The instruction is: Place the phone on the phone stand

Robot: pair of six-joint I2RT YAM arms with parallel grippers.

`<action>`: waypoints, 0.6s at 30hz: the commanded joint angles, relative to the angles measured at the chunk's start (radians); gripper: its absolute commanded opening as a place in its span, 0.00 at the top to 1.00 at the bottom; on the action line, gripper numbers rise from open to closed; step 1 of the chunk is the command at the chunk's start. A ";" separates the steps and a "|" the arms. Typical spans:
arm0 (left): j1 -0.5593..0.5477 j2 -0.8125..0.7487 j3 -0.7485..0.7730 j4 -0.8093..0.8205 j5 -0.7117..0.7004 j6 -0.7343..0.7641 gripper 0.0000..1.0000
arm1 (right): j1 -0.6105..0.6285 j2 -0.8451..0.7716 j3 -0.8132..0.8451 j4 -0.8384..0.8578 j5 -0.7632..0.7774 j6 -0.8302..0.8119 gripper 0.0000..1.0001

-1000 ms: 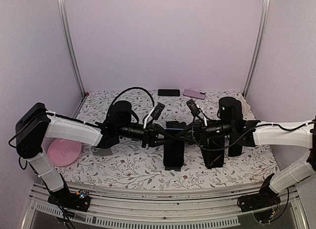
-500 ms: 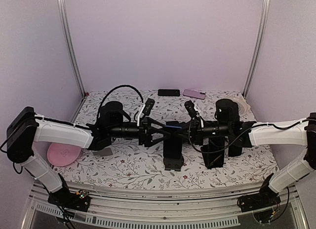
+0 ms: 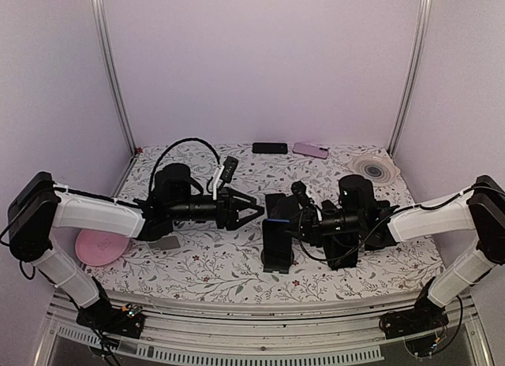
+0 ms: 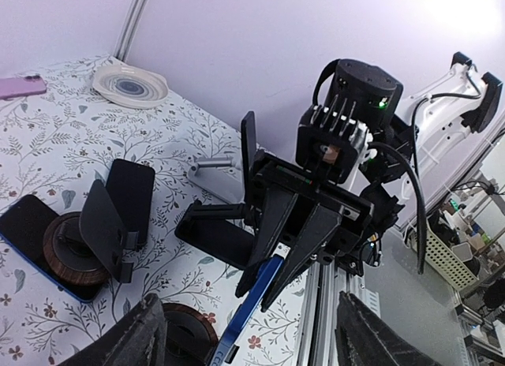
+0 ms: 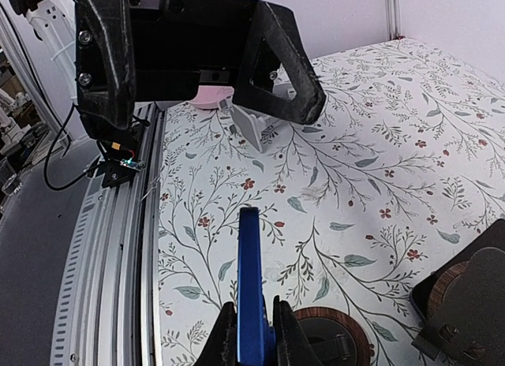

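Observation:
The blue phone (image 3: 276,222) is held edge-on in my right gripper (image 3: 289,221), just above the dark phone stand (image 3: 277,246) at the table's middle. In the right wrist view the fingers (image 5: 227,334) pinch the phone (image 5: 250,271), and the stand's round wooden base (image 5: 327,334) lies right below. My left gripper (image 3: 251,209) is open and empty, a little left of the phone. In the left wrist view the phone (image 4: 256,291) hangs from the right gripper's black fingers (image 4: 272,228), beyond my own spread left fingers (image 4: 146,334), with the stand base (image 4: 177,328) below.
Two black phones are to the right. A pink plate (image 3: 101,244) and a grey block (image 3: 162,242) sit at the left. A black phone (image 3: 270,147), a pink phone (image 3: 310,150) and a white plate (image 3: 375,166) lie at the back.
My left gripper has opened, let go of the phone and drawn back to the left. My right gripper has carried the phone down and left, over the stand.

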 commanded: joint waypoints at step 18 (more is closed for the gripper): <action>0.007 0.028 0.019 0.015 0.033 0.001 0.29 | 0.001 0.058 -0.032 0.162 0.040 -0.019 0.98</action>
